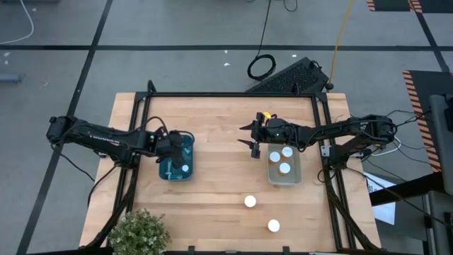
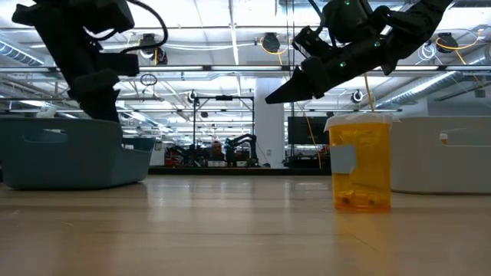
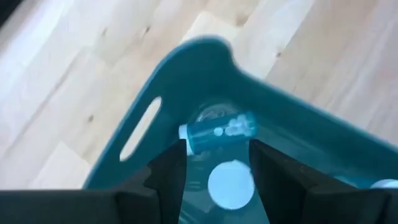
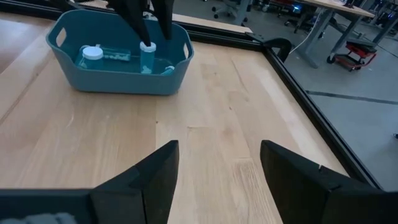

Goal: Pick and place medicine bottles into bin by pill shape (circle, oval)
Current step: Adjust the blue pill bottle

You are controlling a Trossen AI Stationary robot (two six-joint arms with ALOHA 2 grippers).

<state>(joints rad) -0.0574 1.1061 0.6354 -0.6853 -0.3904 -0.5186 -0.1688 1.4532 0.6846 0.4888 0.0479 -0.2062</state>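
Left hand [image 3: 211, 171], fingers spread above a white-capped bottle [image 3: 231, 184] standing inside the teal bin [image 3: 186, 65]; lifting off-centre may clip and topple it, while the spread right hand [image 1: 253, 134] waits beside the clear bin [image 1: 296, 173].

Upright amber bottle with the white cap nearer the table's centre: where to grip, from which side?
Take the white-capped amber bottle from straight above, fingers closing across its round cap or the body just below. It stands upright on the wooden table, apart from the other loose bottle, so the sides are free. The open right gripper sits closest, beside the pale bin.
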